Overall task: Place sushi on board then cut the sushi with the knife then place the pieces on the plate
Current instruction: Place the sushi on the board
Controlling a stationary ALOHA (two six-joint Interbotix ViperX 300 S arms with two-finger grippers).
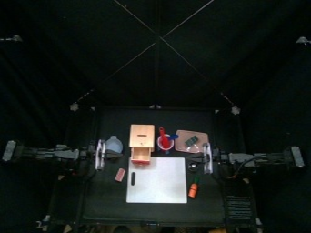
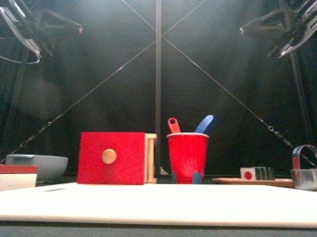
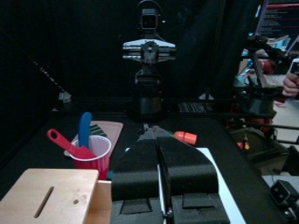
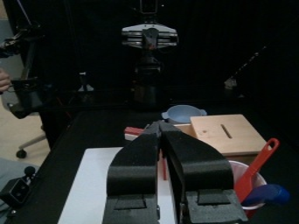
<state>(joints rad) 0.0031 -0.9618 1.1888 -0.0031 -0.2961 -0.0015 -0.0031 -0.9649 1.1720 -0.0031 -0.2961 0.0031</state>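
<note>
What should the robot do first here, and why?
Probably open the right gripper and reach toward the pink tray, the likeliest place for the sushi, though too small to tell: the white cutting board holds no roll, and that arm rests nearest it.

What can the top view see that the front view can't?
Only the top view shows the pale top of the wooden box and the flat face of the pink tray. Only the front view shows the round knob on the box's red drawer front. Both show the red cup with its blue knife and red knife, the blue-grey bowl and the white cutting board.
</note>
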